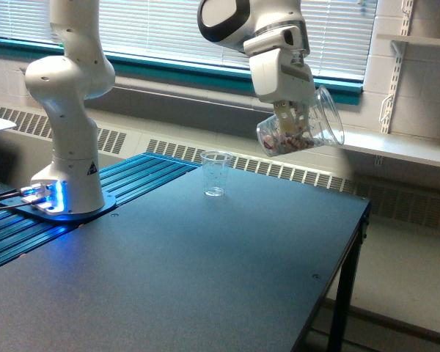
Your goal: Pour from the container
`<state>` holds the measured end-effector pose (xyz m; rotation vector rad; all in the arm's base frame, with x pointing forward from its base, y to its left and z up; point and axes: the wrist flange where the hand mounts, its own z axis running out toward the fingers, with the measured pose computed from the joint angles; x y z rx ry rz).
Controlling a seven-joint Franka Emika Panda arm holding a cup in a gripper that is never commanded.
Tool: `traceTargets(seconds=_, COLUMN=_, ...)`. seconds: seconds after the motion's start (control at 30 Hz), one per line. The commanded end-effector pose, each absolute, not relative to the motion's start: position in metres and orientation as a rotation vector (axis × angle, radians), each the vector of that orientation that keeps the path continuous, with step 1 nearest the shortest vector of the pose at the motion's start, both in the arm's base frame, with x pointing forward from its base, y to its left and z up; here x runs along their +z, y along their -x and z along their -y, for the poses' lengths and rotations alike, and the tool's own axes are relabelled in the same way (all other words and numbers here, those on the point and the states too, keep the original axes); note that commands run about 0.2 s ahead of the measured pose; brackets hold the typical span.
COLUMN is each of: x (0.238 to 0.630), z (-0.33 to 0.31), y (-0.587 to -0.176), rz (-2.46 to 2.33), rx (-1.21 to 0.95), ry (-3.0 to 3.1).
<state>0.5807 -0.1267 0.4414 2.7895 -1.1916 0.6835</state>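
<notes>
The container (302, 128) is a clear plastic jug-like cup held in the air at the upper right of the exterior view. It is tipped well over, base towards the left and mouth towards the right. Reddish and purplish pieces lie in its lower side. My gripper (290, 110) is shut on the container from above; the fingertips are partly hidden behind the plastic. A small narrow clear cup (215, 173) stands upright on the dark table (205, 279), below and to the left of the container, apart from it.
The arm's white base (62, 198) with a blue light stands at the table's left on a blue ribbed strip (125, 183). A window with blinds and a radiator run behind. The table's right edge (356, 235) drops to the floor.
</notes>
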Motion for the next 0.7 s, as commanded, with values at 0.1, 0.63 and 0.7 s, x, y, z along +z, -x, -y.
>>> traceTargets(seconds=0.1, x=0.450, z=0.126, y=-0.580, rz=1.218, rx=0.696, ry=-2.792)
traceTargets(seconds=0.63, x=0.445, z=0.114, y=-0.552, rz=1.365, rx=0.614, ry=-2.740)
traceTargets(seconds=0.7, x=0.444, z=0.107, y=-0.545, rz=1.378, rx=0.597, ry=-2.740)
